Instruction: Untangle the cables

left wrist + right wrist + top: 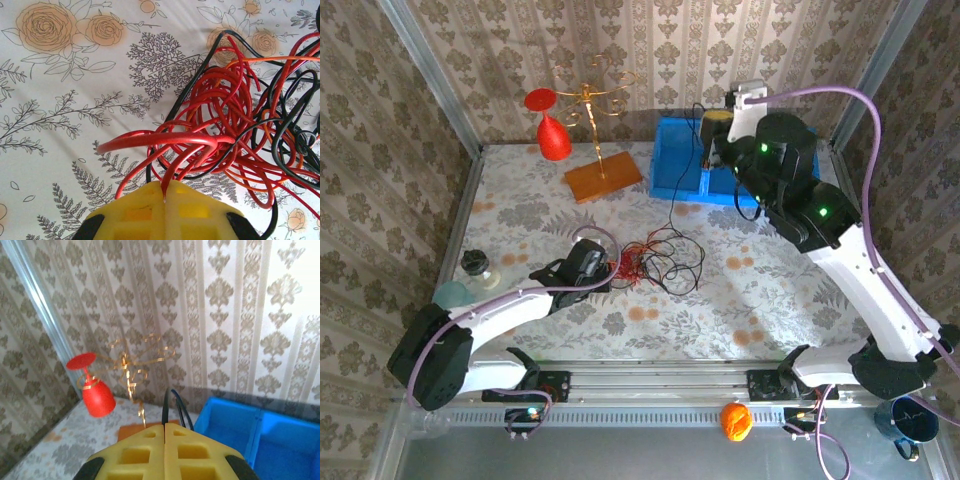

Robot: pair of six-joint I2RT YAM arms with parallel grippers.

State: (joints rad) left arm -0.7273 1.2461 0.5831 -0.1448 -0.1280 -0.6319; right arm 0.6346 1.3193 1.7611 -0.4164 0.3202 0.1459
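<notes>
Nearest of all, the left claw [165,192] has its yellow fingers pressed together on a red strand of the cables [220,100], low over the flowered desk [770,290]. That tangle of red and black loops, with an orange-yellow strand through it, lies just in front of the blue bin [680,165], toward its left end. Above the bin hangs the right claw [713,128], closed tight on a black wire [165,407] that runs down into the tangle. Left of the bin stands a gold rack [592,100] with a red glass [552,135] hung from it.
</notes>
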